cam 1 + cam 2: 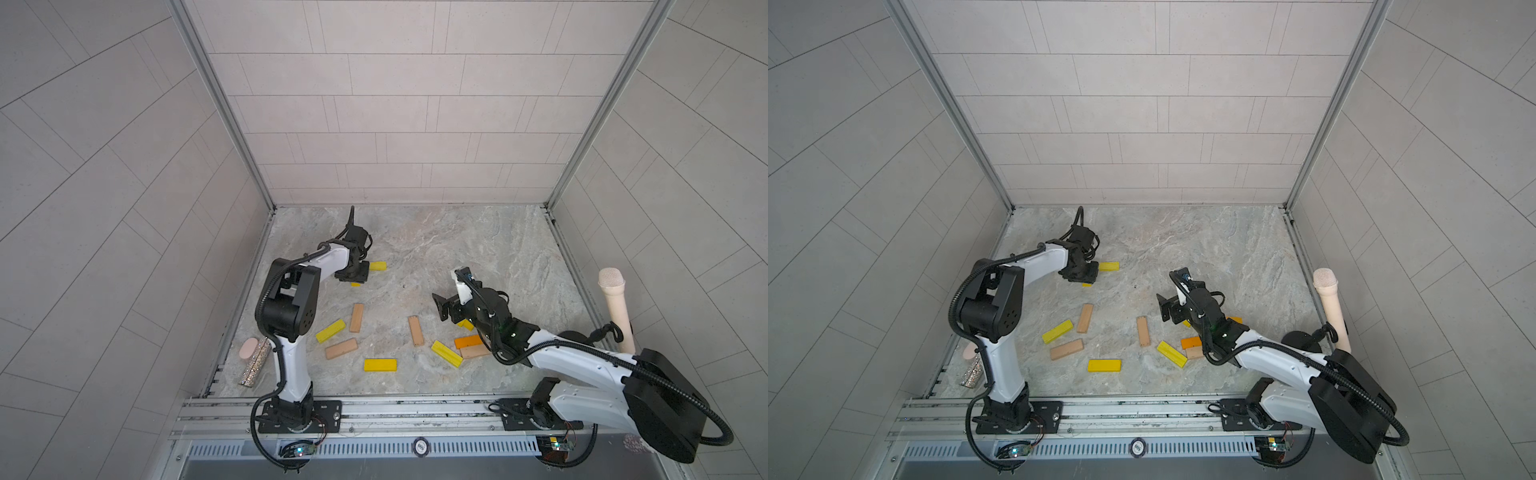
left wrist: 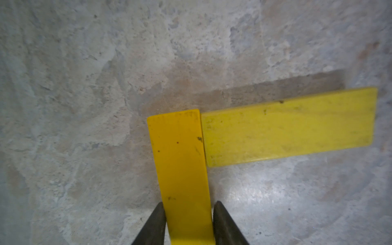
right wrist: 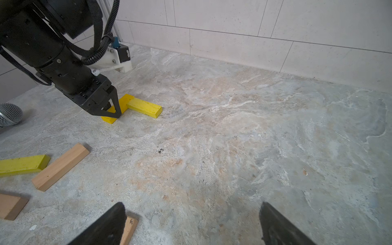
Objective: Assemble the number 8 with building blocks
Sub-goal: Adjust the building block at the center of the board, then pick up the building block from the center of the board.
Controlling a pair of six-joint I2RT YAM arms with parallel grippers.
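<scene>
Left gripper [image 2: 188, 203] is clamped on the near end of a deep-yellow building block [image 2: 180, 159], with a finger [image 2: 154, 224] pressed against each long side. You can see that block lying flat on the marble counter [image 2: 84, 84]. A paler yellow block [image 2: 290, 127] butts its short end against the deep-yellow block's long side at the far end, so the two form an L. In both top views this pair sits left of centre, in the half of the counter nearer the back wall. Your right gripper [image 3: 192, 204] hangs wide open and empty above the counter, right of centre. Between the arms, toward the lower edge of the frame, the loose blocks [image 1: 380, 365] lie scattered: yellow, tan and one orange block [image 1: 468, 341].
</scene>
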